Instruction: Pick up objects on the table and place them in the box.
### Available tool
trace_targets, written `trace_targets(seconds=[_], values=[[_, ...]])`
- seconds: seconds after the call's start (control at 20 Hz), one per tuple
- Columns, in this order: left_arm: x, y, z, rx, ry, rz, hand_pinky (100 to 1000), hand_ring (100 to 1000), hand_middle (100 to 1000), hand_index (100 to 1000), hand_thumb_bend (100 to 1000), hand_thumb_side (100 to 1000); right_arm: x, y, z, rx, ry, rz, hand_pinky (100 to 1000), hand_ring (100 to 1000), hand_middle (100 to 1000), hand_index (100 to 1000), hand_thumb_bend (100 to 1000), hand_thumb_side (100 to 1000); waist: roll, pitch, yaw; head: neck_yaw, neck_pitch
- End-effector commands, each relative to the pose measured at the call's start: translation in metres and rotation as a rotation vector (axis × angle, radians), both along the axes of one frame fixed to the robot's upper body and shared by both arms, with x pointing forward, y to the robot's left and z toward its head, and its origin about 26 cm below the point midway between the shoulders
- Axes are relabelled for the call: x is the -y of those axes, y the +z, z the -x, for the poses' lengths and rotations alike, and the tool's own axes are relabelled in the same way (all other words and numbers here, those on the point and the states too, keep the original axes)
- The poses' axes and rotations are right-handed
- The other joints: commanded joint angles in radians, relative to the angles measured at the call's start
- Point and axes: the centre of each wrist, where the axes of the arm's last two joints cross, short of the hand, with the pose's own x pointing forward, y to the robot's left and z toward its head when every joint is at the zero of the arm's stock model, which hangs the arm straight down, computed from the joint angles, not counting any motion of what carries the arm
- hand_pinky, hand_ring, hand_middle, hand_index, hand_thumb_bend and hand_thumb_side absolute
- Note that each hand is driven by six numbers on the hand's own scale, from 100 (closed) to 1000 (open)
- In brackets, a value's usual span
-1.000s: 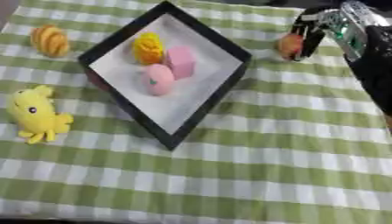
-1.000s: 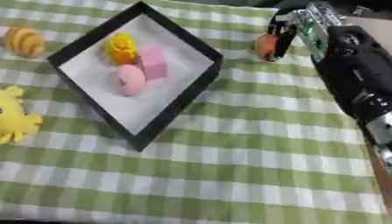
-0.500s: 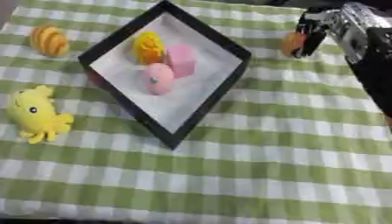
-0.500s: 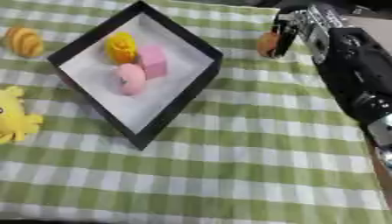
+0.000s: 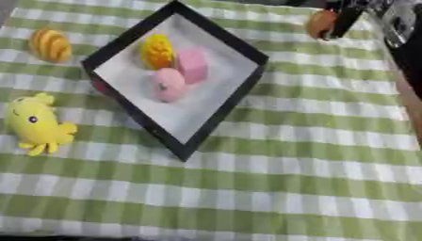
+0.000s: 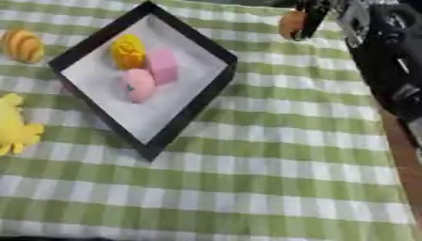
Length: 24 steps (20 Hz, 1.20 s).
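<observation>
The black box [image 5: 221, 114] with a white floor lies as a diamond at the upper middle. It holds a yellow piece [image 5: 157, 51], a pink block [image 5: 193, 65] and a rounded pink piece [image 5: 167, 84]. A small orange object [image 5: 320, 23] is held in my right hand, a little above the far right edge of the cloth. My right hand [image 6: 369, 26] reaches in from the upper right, and its dark fingers [image 5: 345, 19] curl round the orange object from above and from the right. On the cloth to the left are a yellow octopus toy [image 5: 36, 124] and an orange striped piece [image 5: 49, 44]. My left hand does not show.
A green and white checked cloth [image 5: 280, 179] covers the table. Its right edge shows brown table [image 6: 404, 155] beyond it. My right forearm [image 6: 395, 80] runs down the right side of the right eye view.
The orange object and my right hand's fingers have moved up and slightly right in the picture, away from the near edge. The box and the toys have stayed put.
</observation>
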Motion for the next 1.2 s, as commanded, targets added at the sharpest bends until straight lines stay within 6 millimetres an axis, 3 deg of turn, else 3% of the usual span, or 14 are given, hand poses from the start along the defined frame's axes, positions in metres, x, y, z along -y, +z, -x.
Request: trace_targets(seconds=[0.05, 0.25, 0.65, 0.95, 1.2], values=[[-0.007, 0.01, 0.002, 0.028, 0.014, -0.03, 807, 845, 715, 840, 325, 750, -0.008, 0.042, 0.014, 0.083, 0.052, 0.03, 820, 701, 517, 634, 289, 100, 0.008, -0.026, -0.002, 0.004, -0.002], [-0.007, 0.01, 0.002, 0.027, 0.014, -0.033, 806, 845, 715, 840, 324, 750, -0.046, 0.067, 0.03, 0.123, 0.205, 0.064, 820, 701, 516, 631, 287, 100, 0.008, -0.029, -0.003, 0.002, -0.002], [-0.006, 0.01, 0.001, 0.026, 0.004, -0.032, 806, 845, 715, 840, 325, 749, -0.152, 0.094, 0.08, 0.118, 0.528, 0.17, 824, 701, 522, 636, 300, 100, 0.008, -0.035, 0.008, -0.016, -0.002], [-0.003, 0.01, 0.0, 0.023, -0.007, -0.027, 806, 846, 715, 842, 324, 749, -0.207, 0.083, 0.111, 0.098, 0.748, 0.223, 808, 691, 526, 641, 310, 100, 0.008, -0.035, 0.019, -0.026, -0.002], [-0.002, 0.011, 0.0, 0.027, -0.014, -0.025, 806, 847, 716, 842, 326, 748, -0.235, 0.064, 0.111, 0.047, 0.804, 0.227, 803, 685, 523, 638, 307, 100, 0.01, -0.037, 0.027, -0.032, -0.002]])
